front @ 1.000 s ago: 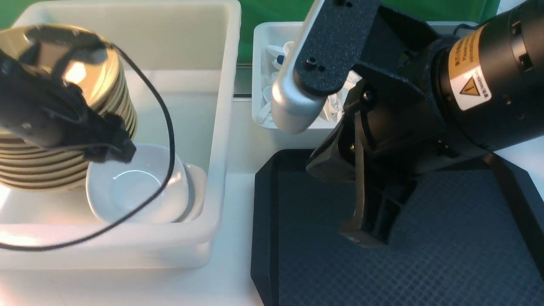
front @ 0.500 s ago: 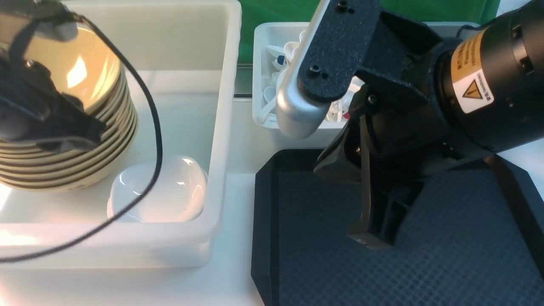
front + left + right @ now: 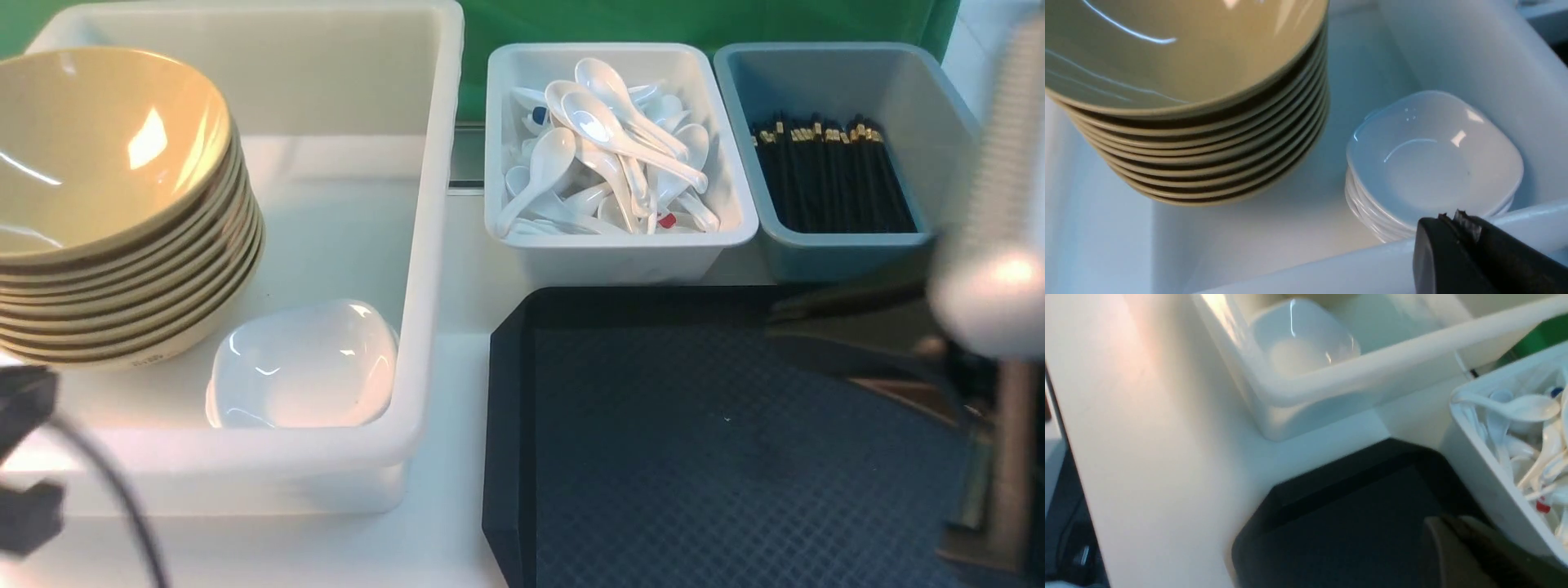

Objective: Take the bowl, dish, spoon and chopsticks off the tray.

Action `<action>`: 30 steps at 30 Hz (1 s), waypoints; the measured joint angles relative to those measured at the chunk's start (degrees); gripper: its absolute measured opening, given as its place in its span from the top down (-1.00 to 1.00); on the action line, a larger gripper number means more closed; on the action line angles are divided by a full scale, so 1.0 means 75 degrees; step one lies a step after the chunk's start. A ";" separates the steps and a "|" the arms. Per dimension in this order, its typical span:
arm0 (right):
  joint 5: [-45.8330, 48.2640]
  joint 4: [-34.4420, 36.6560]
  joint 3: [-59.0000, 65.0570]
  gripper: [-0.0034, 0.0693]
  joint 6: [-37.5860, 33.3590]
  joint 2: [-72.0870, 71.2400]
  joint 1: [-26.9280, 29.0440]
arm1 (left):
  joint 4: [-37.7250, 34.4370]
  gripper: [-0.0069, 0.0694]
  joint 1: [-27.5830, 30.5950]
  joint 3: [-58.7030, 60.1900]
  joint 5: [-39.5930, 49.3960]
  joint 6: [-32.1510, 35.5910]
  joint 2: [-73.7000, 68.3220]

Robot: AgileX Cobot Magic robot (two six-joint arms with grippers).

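The black tray [image 3: 506, 392] shows nothing on its visible surface. The top tan bowl [image 3: 90, 139] sits on a stack of identical bowls in the large white tub [image 3: 433, 245]. The white dish [image 3: 302, 363] tops a small stack beside them. Spoons [image 3: 608, 139] fill a small white tub and chopsticks [image 3: 829, 171] lie in the blue-grey tub. My left gripper [image 3: 1457, 218] is shut and empty above the tub's near wall, close to the dish [image 3: 1433, 159]. My right gripper [image 3: 1447, 522] is blurred, nearly shut, over the tray's corner [image 3: 1331, 522].
The spoon tub [image 3: 620, 241] and the blue-grey tub [image 3: 841, 245] stand side by side behind the tray. The right arm [image 3: 992, 302] is a blur at the right edge. A dark part of the left arm [image 3: 24, 457] and its cable show at the lower left.
The left arm has let the white dish down on the stack and drawn back to the lower left. The right arm has swung off to the right, uncovering both small tubs.
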State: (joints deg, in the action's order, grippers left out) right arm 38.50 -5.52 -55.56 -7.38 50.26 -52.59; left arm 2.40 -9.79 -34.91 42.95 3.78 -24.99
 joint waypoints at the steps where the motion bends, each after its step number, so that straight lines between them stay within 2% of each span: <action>1: -0.0450 0.0003 0.0312 0.75 0.0002 -0.0299 0.0000 | 0.0084 0.85 0.0000 0.0187 -0.0098 -0.0105 0.0398; 3: -0.0989 0.0005 0.0614 0.75 0.0002 -0.0639 0.0000 | 0.0175 0.85 0.0000 0.0383 -0.0206 -0.0216 0.0810; 7: -0.3348 0.0022 0.1775 0.74 0.0002 -0.1565 0.0000 | 0.0253 0.85 0.0000 0.0746 -0.0270 -0.0397 0.1624; 8: -0.3443 0.0022 0.1812 0.74 0.0002 -0.1585 0.0000 | 0.0253 0.85 0.0000 0.0746 -0.0270 -0.0397 0.1637; 10: -0.4485 0.0022 0.2159 0.73 0.0002 -0.1688 0.0000 | 0.0253 0.85 0.0000 0.0746 -0.0330 -0.0400 0.1705; 30: -0.4319 0.0022 0.2266 0.69 0.0009 -0.1688 0.0000 | 0.0253 0.85 0.0000 0.0800 -0.0319 -0.0425 0.1705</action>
State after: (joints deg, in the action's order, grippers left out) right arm 6.11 -5.35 -38.57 -7.31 37.59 -52.59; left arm 4.30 -9.79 -28.91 40.56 0.59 -12.21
